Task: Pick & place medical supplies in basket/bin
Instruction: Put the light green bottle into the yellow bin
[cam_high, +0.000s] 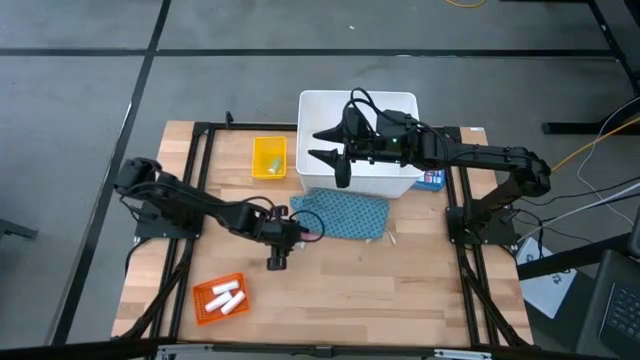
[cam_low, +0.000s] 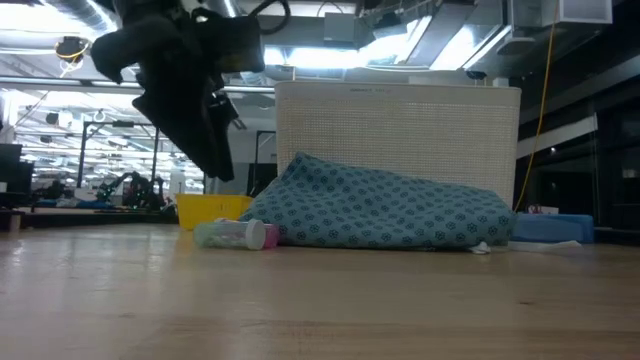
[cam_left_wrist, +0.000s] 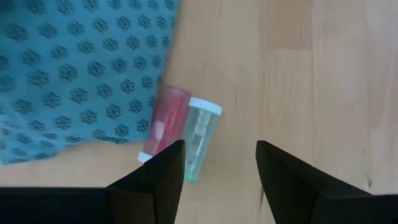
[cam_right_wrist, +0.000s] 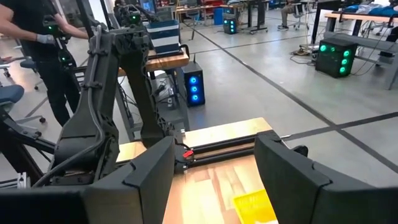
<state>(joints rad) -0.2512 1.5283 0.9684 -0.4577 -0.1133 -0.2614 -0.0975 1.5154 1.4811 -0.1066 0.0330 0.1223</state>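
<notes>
The teal patterned pouch (cam_high: 343, 214) lies puffed up on the table in front of the white bin (cam_high: 405, 180). A pink-red vial (cam_left_wrist: 166, 122) and a pale green vial with a white cap (cam_left_wrist: 201, 138) lie side by side against the pouch's near-left edge. My left gripper (cam_left_wrist: 217, 168) hangs open just above the table, close to the vials on their near side; its fingers touch nothing. My right gripper (cam_high: 330, 145) is open and held over the white bin. Three white rolls (cam_high: 228, 298) lie in the orange tray (cam_high: 203, 310).
The yellow tray (cam_high: 268, 157) sits left of the bin with a small pale piece in it. A blue printed box (cam_high: 432, 180) lies at the bin's right. Bare wood stretches across the table's near and right parts. People and benches show in the room beyond.
</notes>
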